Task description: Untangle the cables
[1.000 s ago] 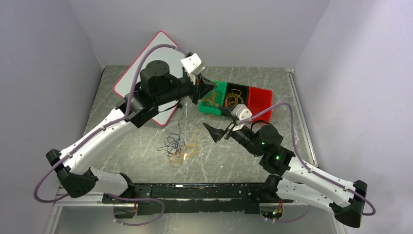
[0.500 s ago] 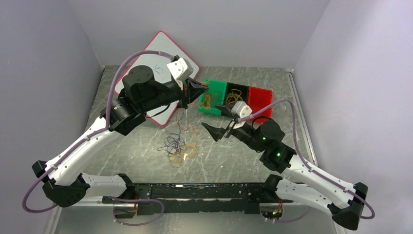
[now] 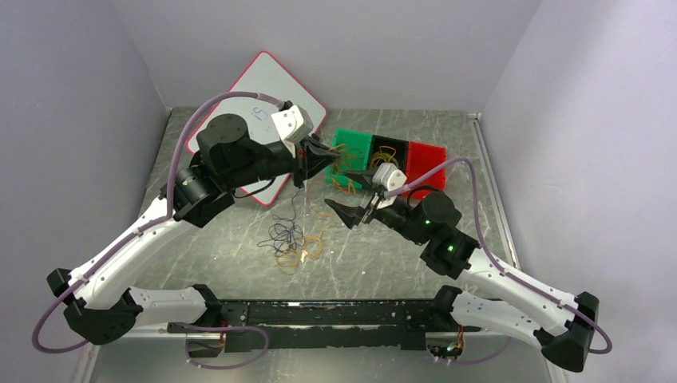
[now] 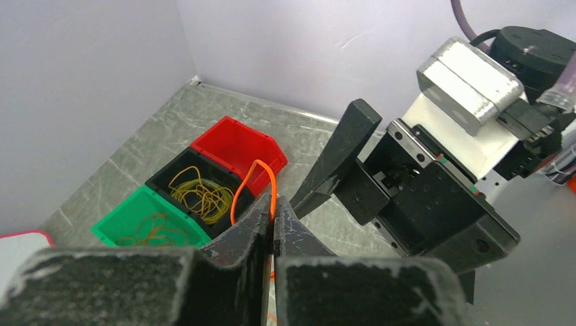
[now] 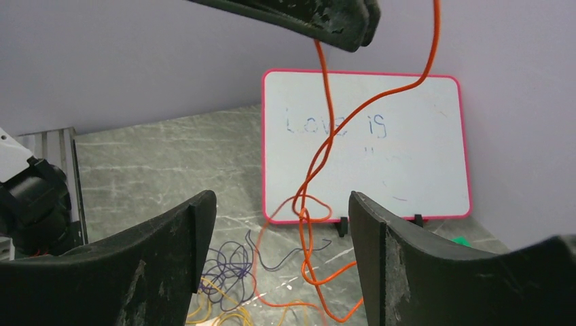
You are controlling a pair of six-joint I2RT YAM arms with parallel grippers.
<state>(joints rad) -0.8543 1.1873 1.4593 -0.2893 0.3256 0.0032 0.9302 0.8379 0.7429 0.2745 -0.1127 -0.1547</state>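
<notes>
The cables lie in a loose bunch [image 3: 291,243] of dark purple, yellow and orange loops on the table. One orange cable [image 3: 306,187] hangs from my left gripper [image 3: 319,152], raised above the table, down toward the bunch. The left wrist view shows those jaws [image 4: 274,214] pressed together on the orange cable [image 4: 253,182]. My right gripper [image 3: 349,194] is open just right of the hanging strand. In the right wrist view the knotted orange cable [image 5: 319,156] dangles ahead of the gap between the right fingers [image 5: 280,217], untouched. A purple cable [image 5: 227,268] lies below.
Three joined bins sit at the back: green [image 3: 355,136] holding orange-brown loops, black [image 3: 389,152] holding yellow loops, red [image 3: 425,157]. A pink-edged whiteboard [image 3: 263,88] leans at the back left. Walls close in on three sides.
My left gripper has drawn back to the left from over the green bin, carrying the orange cable. The right gripper has edged toward the strand and its jaws have narrowed slightly.
</notes>
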